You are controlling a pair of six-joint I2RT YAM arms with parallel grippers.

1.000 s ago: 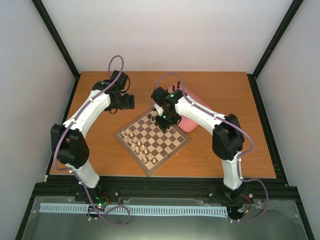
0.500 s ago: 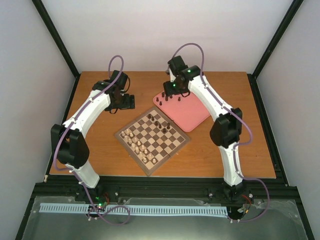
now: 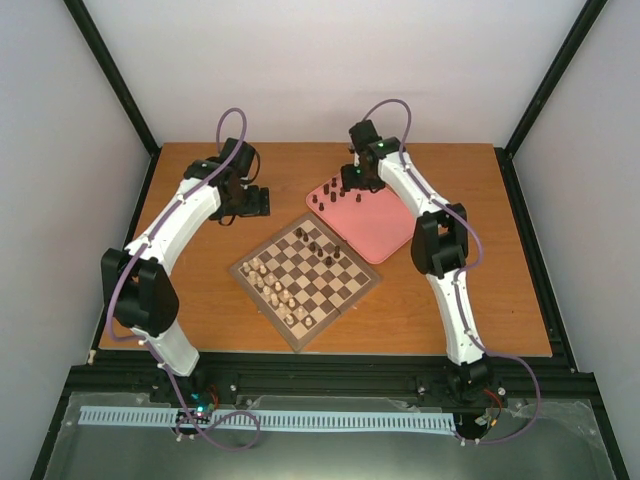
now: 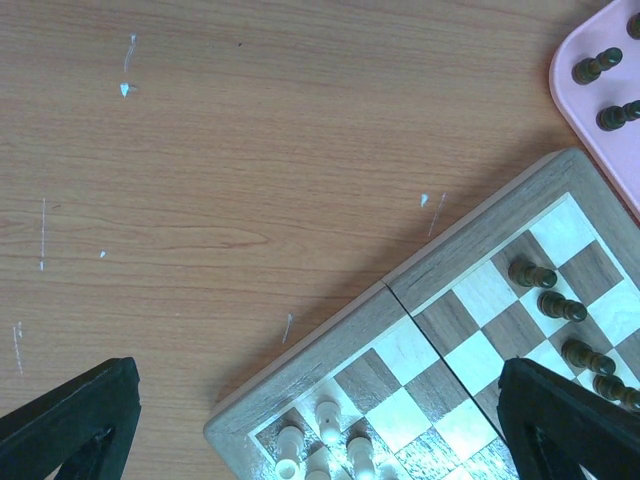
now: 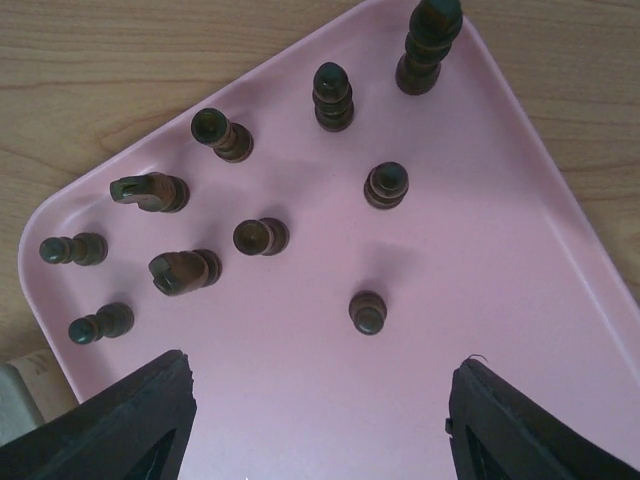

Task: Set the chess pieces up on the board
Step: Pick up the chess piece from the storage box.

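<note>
Poised w/ R gripper (image 5: 320,368) over tray (image 5: 500,300), fingers (image 5: 130,430) spread wide, holding nothing. Approx. ten dark pieces (image 5: 261,236) loose on tray, some close together; a few more on far squares of board (image 4: 330,340). Hovering w/ L gripper (image 4: 315,375) by board's corner, over table (image 4: 200,150), fingers likewise wide, empty. Prob. light, hard, smooth wood, quick to tip or roll. Best pinched mid-stem, just above base, clear of neighbours.
</note>
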